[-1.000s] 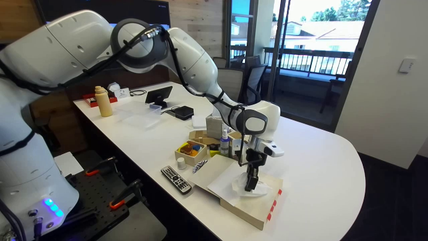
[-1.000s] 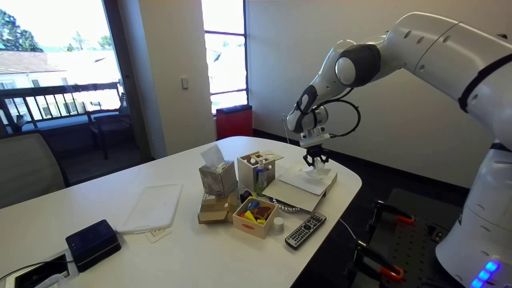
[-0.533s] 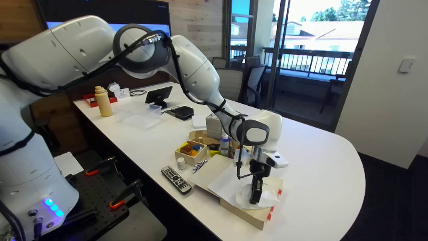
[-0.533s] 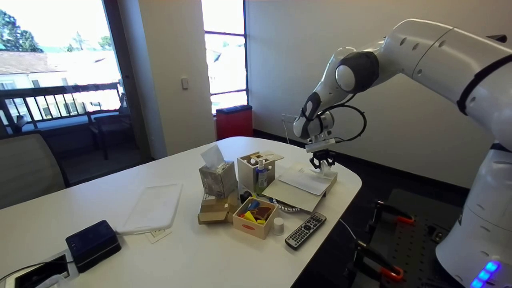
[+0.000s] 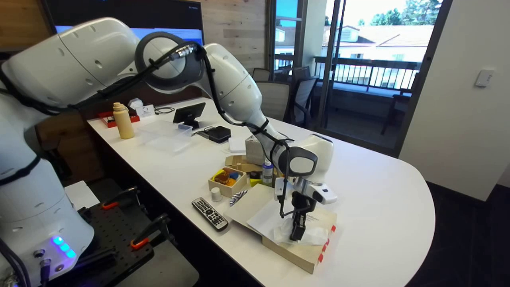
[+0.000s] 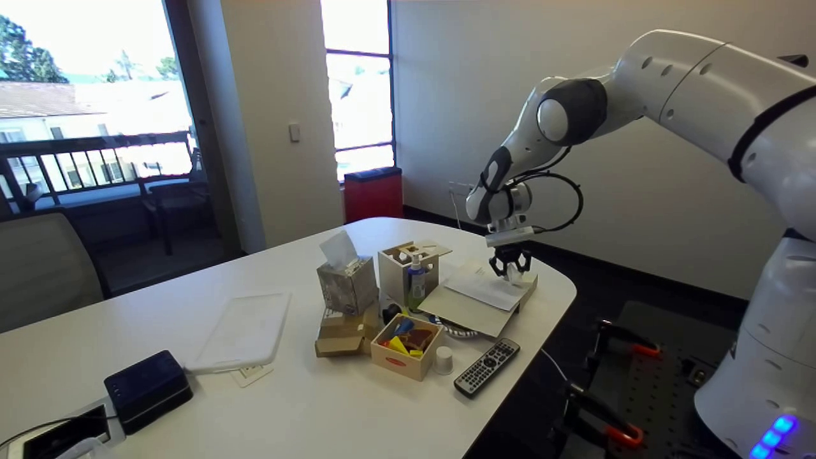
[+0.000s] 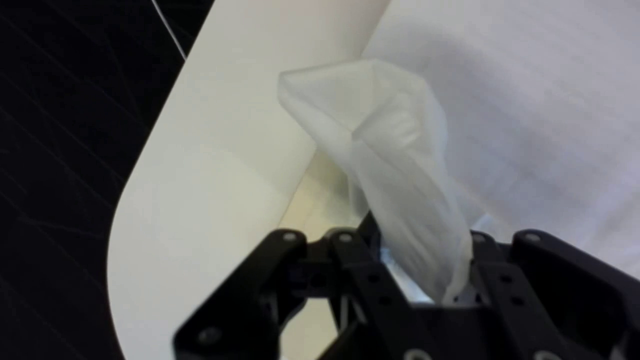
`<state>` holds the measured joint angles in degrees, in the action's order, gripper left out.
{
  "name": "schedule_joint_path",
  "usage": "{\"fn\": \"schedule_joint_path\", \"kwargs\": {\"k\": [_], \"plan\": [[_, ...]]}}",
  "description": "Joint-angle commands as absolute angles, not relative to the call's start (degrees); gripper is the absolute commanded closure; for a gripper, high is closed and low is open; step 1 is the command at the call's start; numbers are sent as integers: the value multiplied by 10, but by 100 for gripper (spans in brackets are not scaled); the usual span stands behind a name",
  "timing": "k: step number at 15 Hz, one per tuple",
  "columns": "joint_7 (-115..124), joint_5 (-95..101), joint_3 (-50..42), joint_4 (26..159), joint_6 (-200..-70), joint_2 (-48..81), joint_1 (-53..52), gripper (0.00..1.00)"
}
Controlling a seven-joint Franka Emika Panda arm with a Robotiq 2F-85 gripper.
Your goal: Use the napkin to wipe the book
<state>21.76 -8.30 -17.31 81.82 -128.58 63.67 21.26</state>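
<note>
The book lies flat on the table near its rounded end, with a cream cover and red marks along one edge. It also shows in an exterior view. A white sheet lies over part of it. The crumpled off-white napkin spreads on the book's top under the gripper. My gripper points down over the book, shut on the napkin. In the wrist view, the napkin is bunched between the fingers and hides the fingertips. The gripper also shows in an exterior view.
A remote, a white cup and a wooden toy box stand beside the book. A spray bottle, a wooden box with holes and a tissue box stand close behind. The table edge is near the book.
The gripper and napkin moved lower over the book. More of the book's printed cover shows behind the gripper.
</note>
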Motion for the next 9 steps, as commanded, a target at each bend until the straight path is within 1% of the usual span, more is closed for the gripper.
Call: {"fn": "schedule_joint_path", "kwargs": {"k": [1,6,9], "plan": [[180,-93,-150,847,-1306,603,213,97],[116,-94,-107,841,-1284,591,214,97],[106,-87,-101,835,-1247,594,207,97]]}}
